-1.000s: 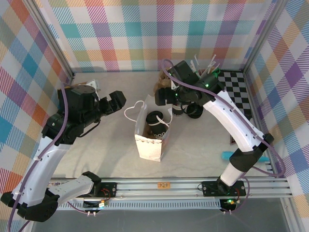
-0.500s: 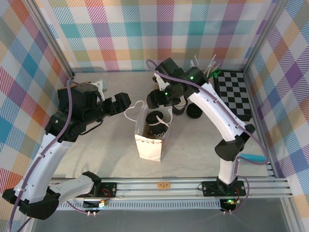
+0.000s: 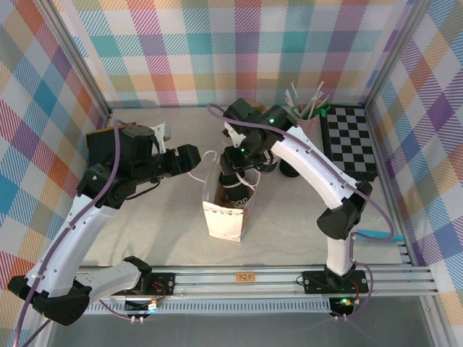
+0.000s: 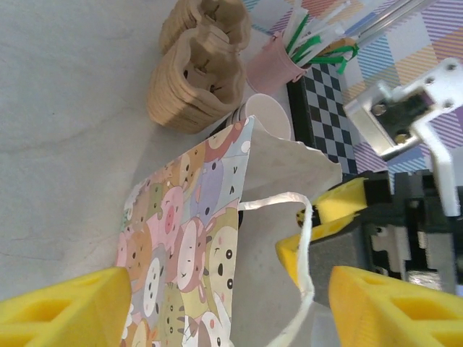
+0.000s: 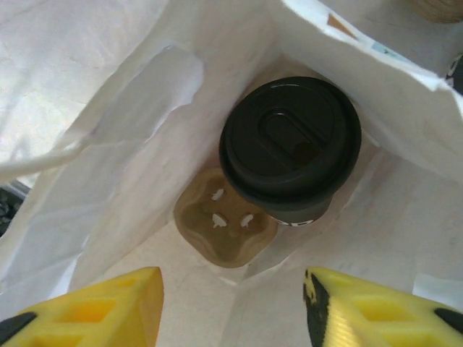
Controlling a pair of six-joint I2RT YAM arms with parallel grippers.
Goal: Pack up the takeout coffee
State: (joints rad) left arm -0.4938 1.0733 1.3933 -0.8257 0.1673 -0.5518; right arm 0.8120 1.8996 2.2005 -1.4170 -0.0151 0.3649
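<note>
cup-carrier stack (image 4: 197, 79) near pink straw cup (image 4: 271, 69); checkerboard mat (image 3: 349, 141) alongside.

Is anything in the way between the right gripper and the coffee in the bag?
Nothing visible. The coffee stands in the bag on a cardboard tray, its lid facing the right gripper, whose fingers are spread at the bag's open mouth. The bag's walls lie off to the sides.

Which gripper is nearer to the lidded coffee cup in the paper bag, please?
Right. The right gripper hangs just above the coffee cup, at the mouth of the bag; the left gripper is outside the bag, by its handle.
</note>
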